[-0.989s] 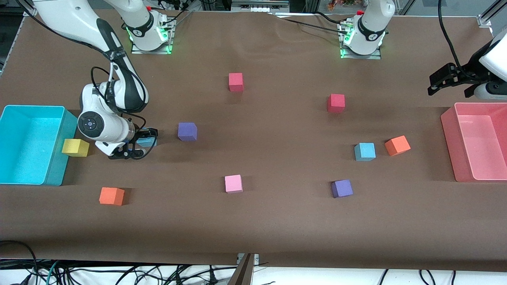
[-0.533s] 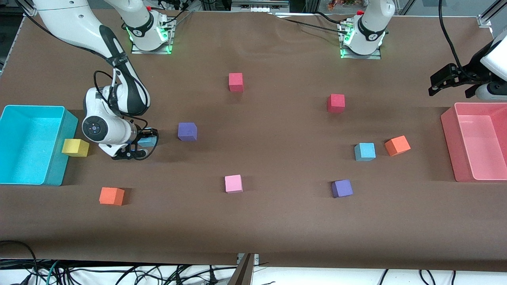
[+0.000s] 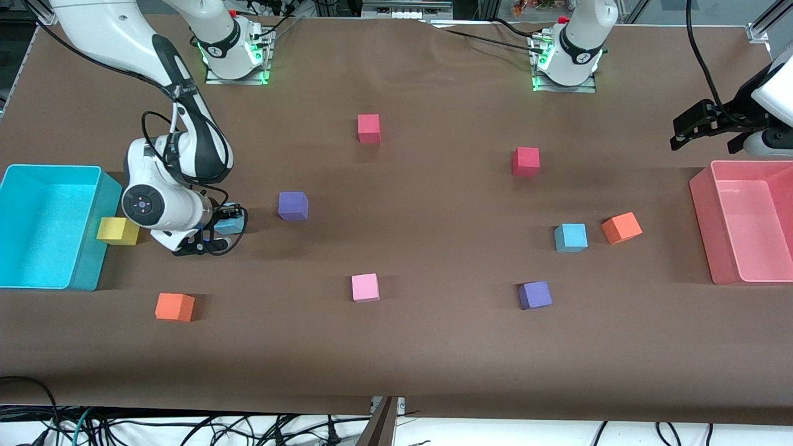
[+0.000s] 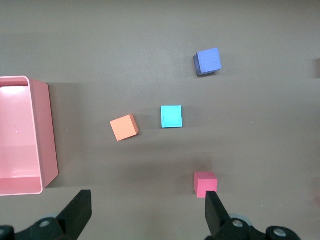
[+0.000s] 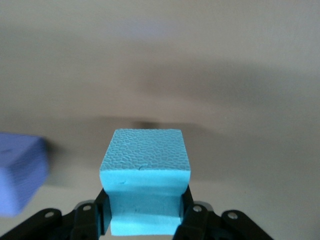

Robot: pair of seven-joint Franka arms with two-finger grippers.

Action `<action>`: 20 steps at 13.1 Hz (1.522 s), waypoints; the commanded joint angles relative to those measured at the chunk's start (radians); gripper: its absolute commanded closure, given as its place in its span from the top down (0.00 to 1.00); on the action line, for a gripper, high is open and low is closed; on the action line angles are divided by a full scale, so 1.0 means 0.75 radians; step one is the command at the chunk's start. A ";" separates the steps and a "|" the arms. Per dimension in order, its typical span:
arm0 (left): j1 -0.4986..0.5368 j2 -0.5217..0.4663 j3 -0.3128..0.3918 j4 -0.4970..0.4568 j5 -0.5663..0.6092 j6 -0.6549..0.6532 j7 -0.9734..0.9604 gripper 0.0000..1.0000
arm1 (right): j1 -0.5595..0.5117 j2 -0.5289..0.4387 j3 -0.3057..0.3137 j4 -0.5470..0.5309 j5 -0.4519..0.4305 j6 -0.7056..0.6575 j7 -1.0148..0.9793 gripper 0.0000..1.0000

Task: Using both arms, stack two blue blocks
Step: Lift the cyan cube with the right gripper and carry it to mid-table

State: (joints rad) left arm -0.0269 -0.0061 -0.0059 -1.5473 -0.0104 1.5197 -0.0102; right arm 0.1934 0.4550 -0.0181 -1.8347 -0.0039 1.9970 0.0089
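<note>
Cyan foam: one blue block (image 5: pixel 145 187) is pinched between the right gripper's (image 3: pixel 224 224) fingers (image 5: pixel 191 220) beside the yellow cube (image 3: pixel 118 230). The second blue block (image 3: pixel 570 237) sits beside the orange cube (image 3: pixel 621 227), toward the left arm's end. The left gripper (image 4: pixel 145 212) waits spread wide, empty, near the pink bin (image 3: pixel 703 204); no legible markings.

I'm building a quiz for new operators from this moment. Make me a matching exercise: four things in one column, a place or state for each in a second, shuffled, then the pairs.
Things
1. right gripper
2. left gripper
3. yellow block
4. free blue block

Places or states
A. touching the cyan bin's wall
B. shut on a blue block
C. on the table beside an orange block
D. open, up near the pink bin

Pairs: 1-B, 2-D, 3-A, 4-C
</note>
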 commanded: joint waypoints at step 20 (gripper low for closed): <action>0.028 -0.012 -0.007 -0.037 -0.015 0.019 0.034 1.00 | 0.802 0.576 0.065 0.787 0.214 0.090 1.070 0.00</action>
State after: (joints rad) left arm -0.0191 -0.0056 -0.0055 -1.5556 -0.0116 1.5199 -0.0101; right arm 0.7873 0.8631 0.0322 -1.2881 0.1426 2.0606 0.7969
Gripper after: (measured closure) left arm 0.000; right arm 0.511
